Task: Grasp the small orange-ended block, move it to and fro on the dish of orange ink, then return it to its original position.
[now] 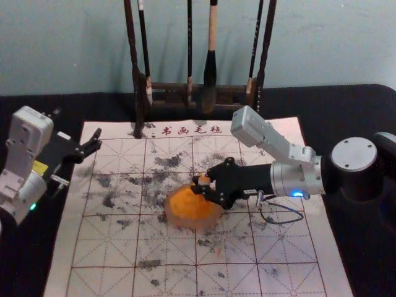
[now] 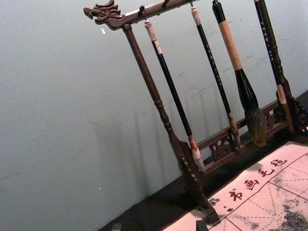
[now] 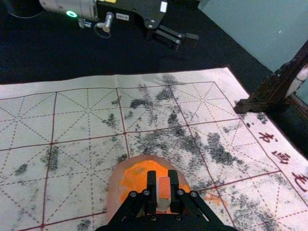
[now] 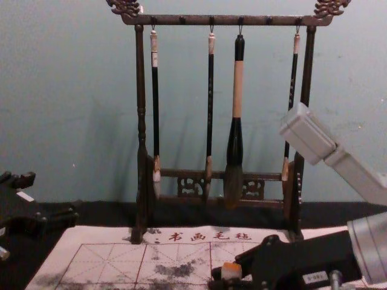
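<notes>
Gripping sm. block (image 1: 203,180) w/ R claw (image 1: 201,184), closed only to block's width, above far part of ink dish (image 1: 176,220). Showing orange part uppermost, pale part below; seems w/ long axis approx. upright. Having L claw (image 1: 96,140) idle, open wide, near mat's (image 1: 102,272) L edge.

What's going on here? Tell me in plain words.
The robot's right gripper has the small orange-ended block pinched between its fingers, over the dish of orange ink. Whether the block is touching the ink, I can't tell. The left gripper is idle with its fingers open, at the left side of the mat. Brushes hang on a stand behind.
</notes>
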You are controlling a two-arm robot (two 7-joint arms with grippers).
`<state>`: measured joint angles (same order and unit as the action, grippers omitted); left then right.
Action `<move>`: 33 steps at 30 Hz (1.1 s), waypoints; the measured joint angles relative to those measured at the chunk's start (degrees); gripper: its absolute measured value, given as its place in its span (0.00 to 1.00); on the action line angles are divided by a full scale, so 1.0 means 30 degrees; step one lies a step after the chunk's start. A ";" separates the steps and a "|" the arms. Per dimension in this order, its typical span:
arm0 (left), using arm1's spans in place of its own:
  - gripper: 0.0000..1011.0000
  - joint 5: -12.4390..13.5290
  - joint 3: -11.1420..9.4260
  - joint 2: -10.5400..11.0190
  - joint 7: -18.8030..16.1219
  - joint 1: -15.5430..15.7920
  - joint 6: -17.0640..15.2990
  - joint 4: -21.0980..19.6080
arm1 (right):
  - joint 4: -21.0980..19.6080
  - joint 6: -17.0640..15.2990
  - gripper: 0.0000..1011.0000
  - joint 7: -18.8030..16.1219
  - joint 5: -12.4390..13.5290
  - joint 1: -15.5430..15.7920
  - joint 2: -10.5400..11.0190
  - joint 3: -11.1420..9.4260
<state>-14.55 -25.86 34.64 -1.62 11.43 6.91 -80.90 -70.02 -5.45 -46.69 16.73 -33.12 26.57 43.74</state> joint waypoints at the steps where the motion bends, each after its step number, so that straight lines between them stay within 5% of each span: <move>1: 0.99 0.0000 -0.0001 0.0000 0.0000 0.0000 0.0000 -0.0001 | -0.0077 -0.0019 0.12 -0.0011 0.0018 0.0043 0.0029 -0.0001; 11: 0.99 0.0000 -0.0001 0.0000 0.0000 0.0000 0.0000 0.0000 | -0.0611 -0.0115 0.12 -0.0155 0.0285 0.0343 0.0119 0.0066; 33: 0.99 0.0000 0.0000 -0.0001 0.0000 0.0000 0.0000 -0.0001 | 0.0803 0.0423 0.12 -0.0371 0.0285 -0.0483 -0.1098 0.0541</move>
<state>-14.55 -25.86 34.64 -1.62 11.43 6.91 -80.90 -67.61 -4.18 -47.80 17.58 -34.56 23.28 45.36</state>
